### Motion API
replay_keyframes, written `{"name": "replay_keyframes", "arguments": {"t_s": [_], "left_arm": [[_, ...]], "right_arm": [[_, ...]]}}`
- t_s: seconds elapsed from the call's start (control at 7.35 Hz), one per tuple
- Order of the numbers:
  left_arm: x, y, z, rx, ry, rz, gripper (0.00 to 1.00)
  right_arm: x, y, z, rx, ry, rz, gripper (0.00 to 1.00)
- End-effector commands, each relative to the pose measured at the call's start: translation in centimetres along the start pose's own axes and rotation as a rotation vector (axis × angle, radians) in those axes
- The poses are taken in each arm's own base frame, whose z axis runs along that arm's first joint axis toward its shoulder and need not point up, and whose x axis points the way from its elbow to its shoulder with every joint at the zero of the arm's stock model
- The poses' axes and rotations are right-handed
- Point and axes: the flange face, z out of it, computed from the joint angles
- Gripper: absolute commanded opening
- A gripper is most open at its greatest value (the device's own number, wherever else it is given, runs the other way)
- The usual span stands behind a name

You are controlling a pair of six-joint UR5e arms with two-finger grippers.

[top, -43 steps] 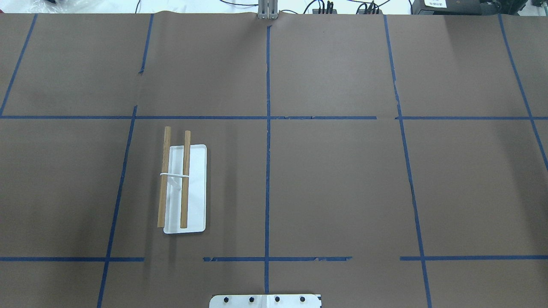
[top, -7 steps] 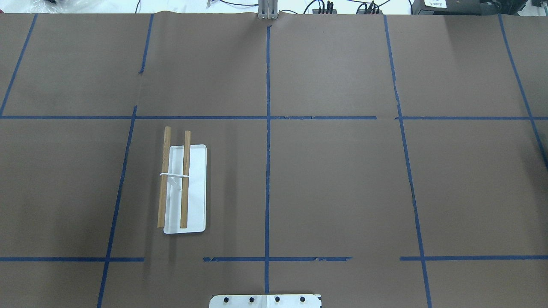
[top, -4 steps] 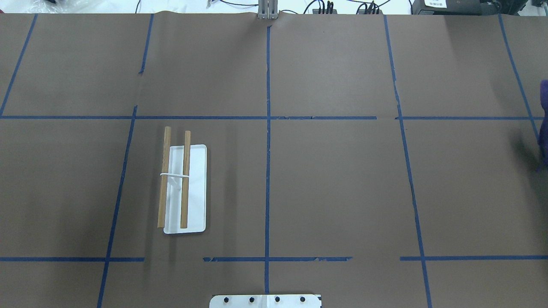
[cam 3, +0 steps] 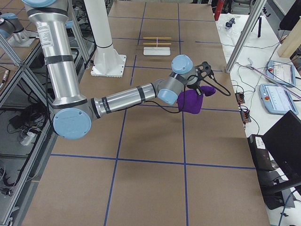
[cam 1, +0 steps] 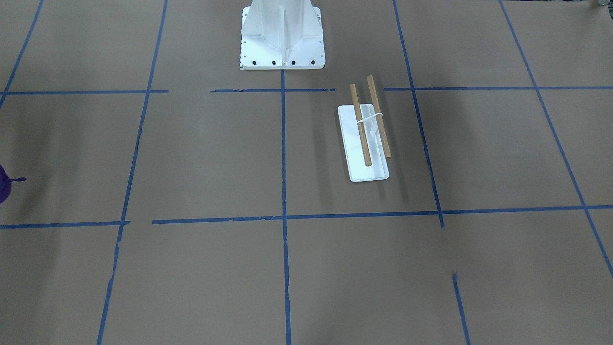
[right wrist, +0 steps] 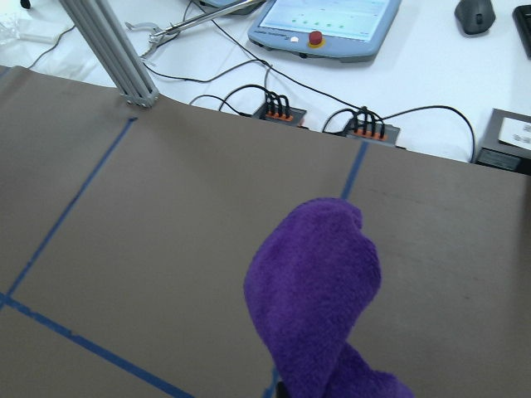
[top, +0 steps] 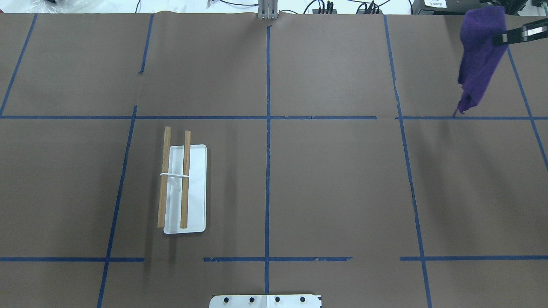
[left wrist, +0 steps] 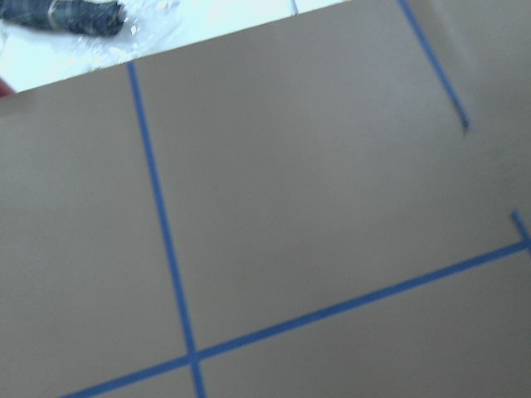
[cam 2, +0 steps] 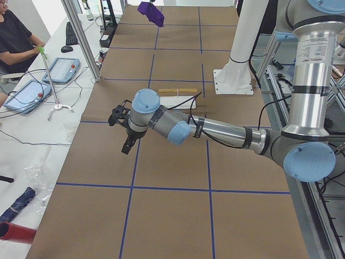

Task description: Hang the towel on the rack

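Moved since 0.5 s ago: towel (top: pixel 479 55), from right frame edge to table's far-right corner, now dangling clear.
- Left gripper (cam 2: pixel 124 143): above table, opening cannot be told.
- Rack (top: pixel 195 192): left half, 2 rods bare.
- Right gripper (top: pixel 503 38): clamped on towel's top.
- Carry high leftward; drape hem across rods.

The front view's left edge crops the towel (cam 1: pixel 3 189).

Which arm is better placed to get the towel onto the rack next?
Right. The right gripper holds the towel, which hangs from it. The rack sits in the robot's left half, so that arm must reach across; the left gripper holds no towel.
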Motion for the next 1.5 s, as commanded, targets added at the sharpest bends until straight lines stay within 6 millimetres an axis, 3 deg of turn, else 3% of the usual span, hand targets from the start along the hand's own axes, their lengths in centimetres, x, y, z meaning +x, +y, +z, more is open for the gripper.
{"name": "replay_keyframes", "arguments": {"t_s": [0.0, 0.41, 0.54, 0.68, 0.82, 0.95, 1.09, 1.22, 1.36], "left_arm": [[9.4, -4.4, 2.4, 0.058, 0.150, -0.166, 1.00], [23.5, -9.9, 4.9, 0.000, 0.319, -0.374, 1.00], [28.1, -10.4, 6.1, -0.010, 0.352, -0.400, 1.00], [33.8, -10.0, 7.9, -0.014, 0.384, -0.419, 1.00], [39.0, -8.8, 9.6, -0.029, 0.416, -0.422, 1.00], [41.7, -8.0, 10.3, -0.029, 0.433, -0.409, 1.00], [43.5, -7.1, 10.6, -0.049, 0.454, -0.394, 1.00], [46.9, -6.6, 10.7, -0.083, 0.492, -0.410, 1.00], [48.8, -6.1, 10.7, -0.109, 0.514, -0.427, 1.00]], "right_arm": [[-11.5, 0.6, 3.6, 0.093, -0.013, 0.024, 0.00], [-23.6, 3.4, 7.4, 0.192, -0.050, -0.017, 0.00], [-29.1, 5.1, 7.6, 0.186, -0.056, -0.039, 0.00], [-35.1, 5.7, 8.0, 0.165, -0.023, -0.057, 0.00], [-39.7, 7.2, 8.9, 0.155, 0.013, -0.081, 0.00], [-42.5, 9.0, 9.6, 0.172, 0.020, -0.105, 0.00], [-44.1, 10.2, 9.9, 0.175, 0.017, -0.117, 0.00], [-44.3, 10.5, 10.0, 0.174, 0.031, -0.124, 0.00], [-44.3, 10.4, 10.0, 0.178, 0.036, -0.122, 0.00]]}}
